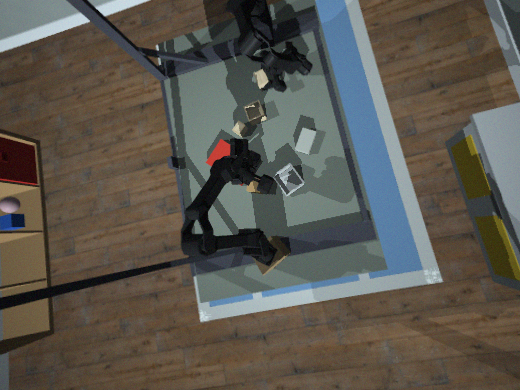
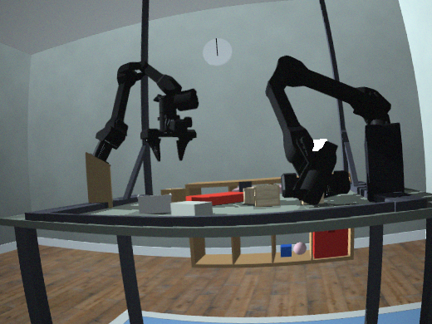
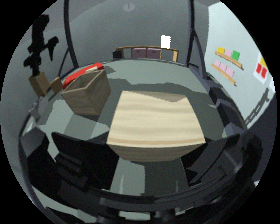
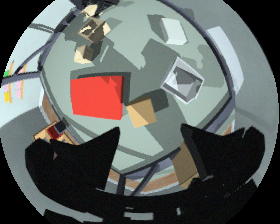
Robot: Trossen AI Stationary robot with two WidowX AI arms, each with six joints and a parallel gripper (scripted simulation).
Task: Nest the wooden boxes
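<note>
My left gripper (image 1: 267,76) is low at the far end of the table, shut on a small wooden box (image 1: 261,79). That box's wooden face takes up the middle of the left wrist view (image 3: 153,122). An upright open wooden box (image 1: 254,111) sits near the table's middle, with a smaller wooden box (image 1: 240,128) beside it. Another small wooden box (image 1: 252,186) lies on the table under my right gripper (image 2: 170,146). That gripper hangs high above it, open and empty. The right wrist view shows this box (image 4: 143,112) below the open fingers.
A red block (image 1: 218,152) lies beside the right arm. A closed white box (image 1: 306,140) and an open white box (image 1: 290,179) sit toward the blue-mat side. A tall wooden panel (image 1: 274,254) stands by the right arm's base.
</note>
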